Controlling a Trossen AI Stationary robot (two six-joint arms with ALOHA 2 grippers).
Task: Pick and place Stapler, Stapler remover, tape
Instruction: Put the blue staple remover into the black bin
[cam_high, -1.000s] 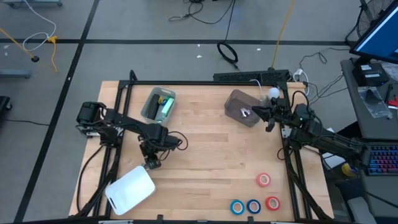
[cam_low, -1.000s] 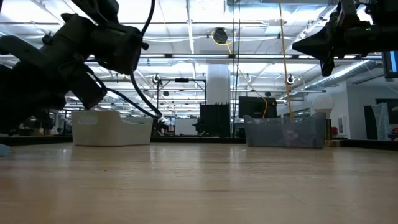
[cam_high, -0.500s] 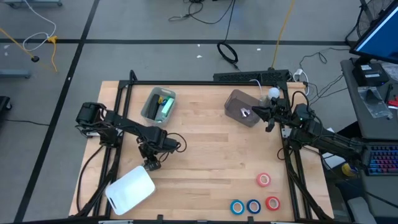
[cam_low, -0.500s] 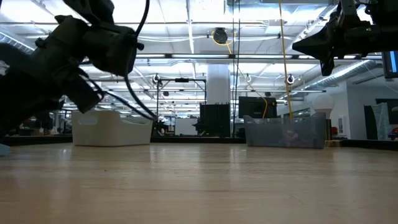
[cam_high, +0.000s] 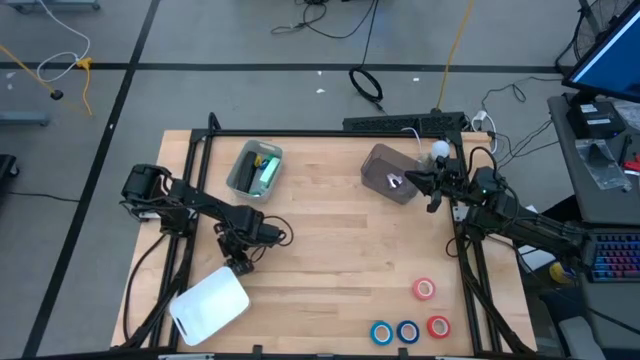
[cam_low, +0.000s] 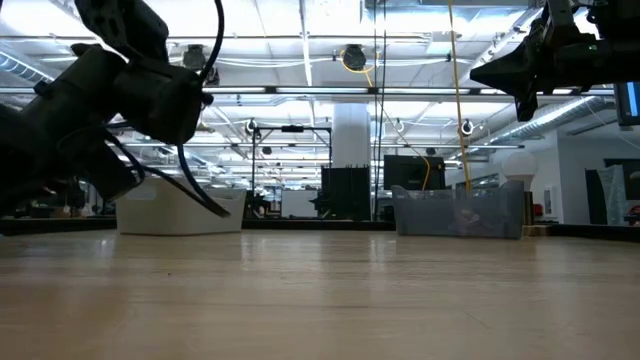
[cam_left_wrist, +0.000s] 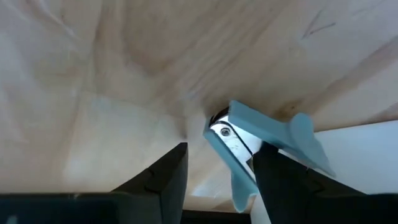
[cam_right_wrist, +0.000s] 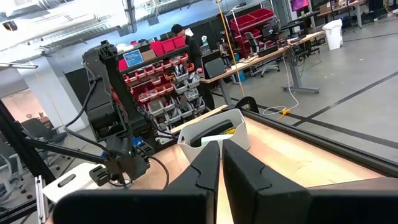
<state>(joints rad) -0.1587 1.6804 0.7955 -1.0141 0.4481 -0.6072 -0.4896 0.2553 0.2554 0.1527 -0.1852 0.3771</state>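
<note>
At the front edge of the table (cam_high: 330, 250), on the right side, lie the four tape rolls: two blue ones (cam_high: 394, 332) side by side, a red one (cam_high: 438, 326) just beside them, and a pink one (cam_high: 425, 289) a little further back. At the front left lies a white board (cam_high: 210, 305). Just behind it the left gripper (cam_high: 240, 263) points down to the wood with its fingers (cam_left_wrist: 161, 177) apart. The blue stapler remover (cam_left_wrist: 249, 146) lies between them, close to one finger (I cannot tell if it touches). Further back are a grey bin (cam_high: 254, 168) with a green object (cam_high: 267, 172) inside and a clear bin (cam_high: 390, 172). The right gripper (cam_high: 410, 181) hangs beside the clear bin, fingers pressed together and holding nothing.
</note>
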